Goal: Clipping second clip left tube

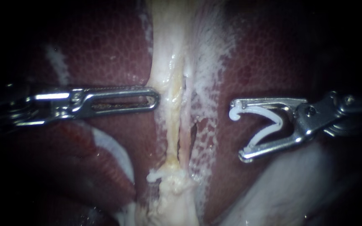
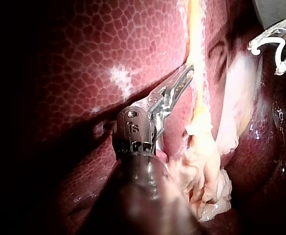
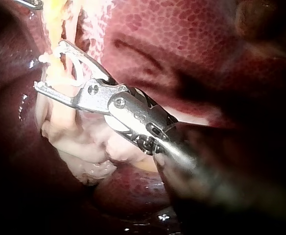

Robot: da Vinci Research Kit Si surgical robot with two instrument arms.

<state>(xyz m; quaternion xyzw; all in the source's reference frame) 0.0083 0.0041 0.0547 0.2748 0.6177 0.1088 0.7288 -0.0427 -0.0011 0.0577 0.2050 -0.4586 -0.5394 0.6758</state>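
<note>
Here, the slim silver left instrument (image 1: pixel 153 99) has its slotted jaws lying together, tip touching the edge of the pale yellowish tube (image 1: pixel 171 125) that runs down the dark red liver (image 1: pixel 114 54); the silver right instrument (image 1: pixel 239 134), well apart from the tube, holds a white V-shaped plastic clip (image 1: pixel 278 122) between its wide-spread jaws.

Bright centre, dark edges, wet glints on liver (image 1: pixel 105 54), deep shadows

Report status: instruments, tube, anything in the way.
Left instrument shut, tip at tube edge. Right instrument holds open clip, short of tube. Nothing between clip and tube.
</note>
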